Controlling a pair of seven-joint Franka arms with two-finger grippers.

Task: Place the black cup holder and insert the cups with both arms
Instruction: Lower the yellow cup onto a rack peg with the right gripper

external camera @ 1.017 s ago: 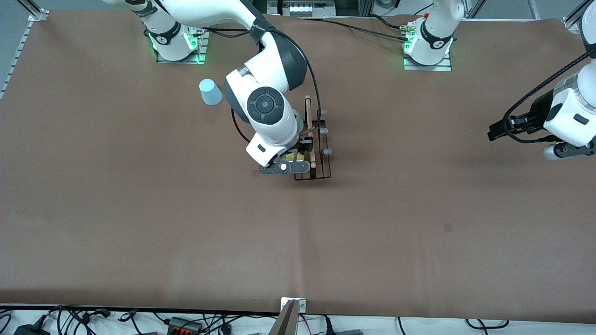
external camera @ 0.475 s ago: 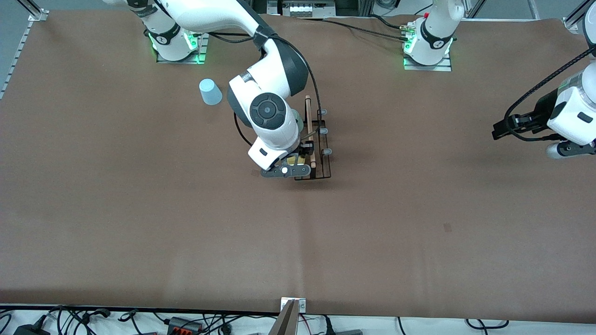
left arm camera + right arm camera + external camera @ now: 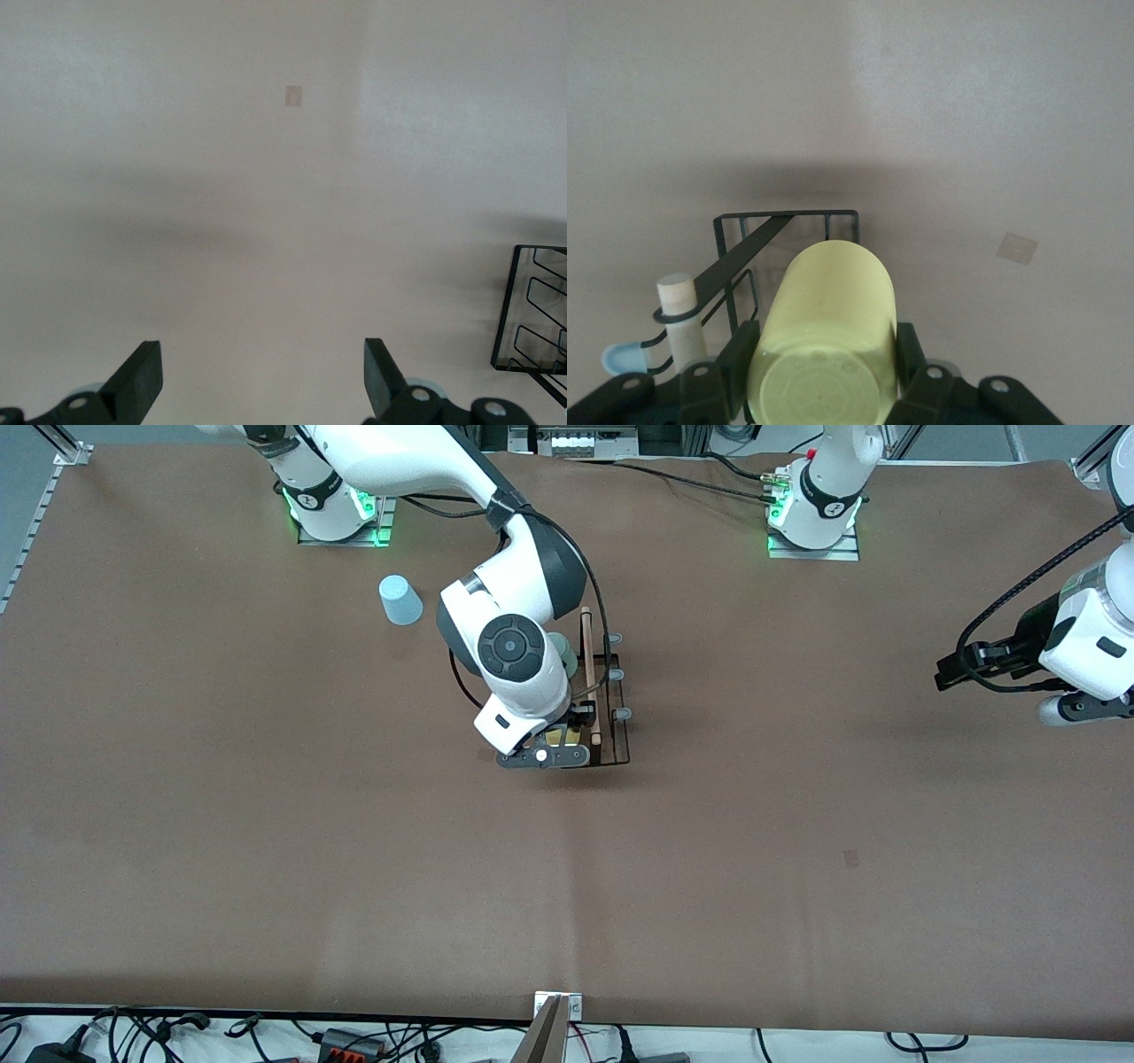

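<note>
Over the thin black wire cup holder (image 3: 602,708) mid-worktop, the right gripper (image 3: 824,372) pinched a yellow plastic tumbler (image 3: 826,341); the left gripper (image 3: 261,385) waited, jaws spread, over bare worktop (image 3: 797,824).

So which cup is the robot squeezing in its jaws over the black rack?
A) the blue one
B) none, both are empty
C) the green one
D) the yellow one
D: the right wrist view shows the yellow cup clamped in the right gripper over the black cup holder; the blue cup stands alone on the table, toward the right arm's end.
</note>
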